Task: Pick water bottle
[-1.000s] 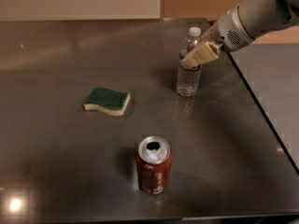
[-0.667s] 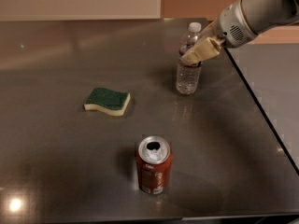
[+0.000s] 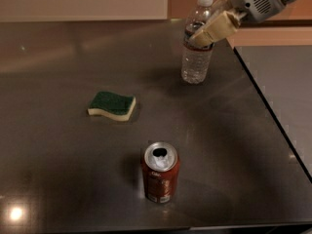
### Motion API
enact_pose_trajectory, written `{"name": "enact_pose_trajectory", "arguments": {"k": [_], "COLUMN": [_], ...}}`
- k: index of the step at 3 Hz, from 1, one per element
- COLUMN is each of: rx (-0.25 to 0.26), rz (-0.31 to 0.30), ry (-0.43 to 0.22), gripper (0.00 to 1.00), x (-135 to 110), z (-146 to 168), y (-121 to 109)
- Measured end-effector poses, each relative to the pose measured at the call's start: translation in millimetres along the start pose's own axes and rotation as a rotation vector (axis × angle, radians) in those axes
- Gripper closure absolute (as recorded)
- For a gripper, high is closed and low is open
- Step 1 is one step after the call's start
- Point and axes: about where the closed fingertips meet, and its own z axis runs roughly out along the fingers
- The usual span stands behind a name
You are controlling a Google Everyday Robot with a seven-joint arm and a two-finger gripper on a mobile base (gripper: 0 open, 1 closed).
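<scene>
The water bottle point(image 3: 196, 65) is a clear ribbed plastic bottle with a white cap, at the back right of the dark table point(image 3: 73, 169). My gripper point(image 3: 202, 33) comes in from the upper right and is shut on the bottle's upper body at the label band. One tan finger point(image 3: 217, 27) lies across the front of the bottle. The bottle stands upright and hangs a little above the tabletop, with its shadow on the table to its left.
A red soda can point(image 3: 160, 172) with an open top stands at the front centre. A green and yellow sponge point(image 3: 112, 106) lies at the middle left. The table's right edge point(image 3: 265, 99) runs diagonally just right of the bottle, with a grey floor beyond.
The gripper and the bottle have risen together. The bottle's base has left the tabletop. The can and the sponge have not moved.
</scene>
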Motion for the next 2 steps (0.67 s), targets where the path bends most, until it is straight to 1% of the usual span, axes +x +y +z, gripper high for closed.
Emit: {"name": "enact_pose_trajectory", "arguments": {"k": [1,2], "rx": [-0.020,-0.020], "rz": [-0.051,-0.051], "ry": [-0.002,-0.002], "gripper": [1.00,1.00], "x": [-22.6,-22.7], "z": [-19.9,-19.9], "y": [6.4,6.4]}}
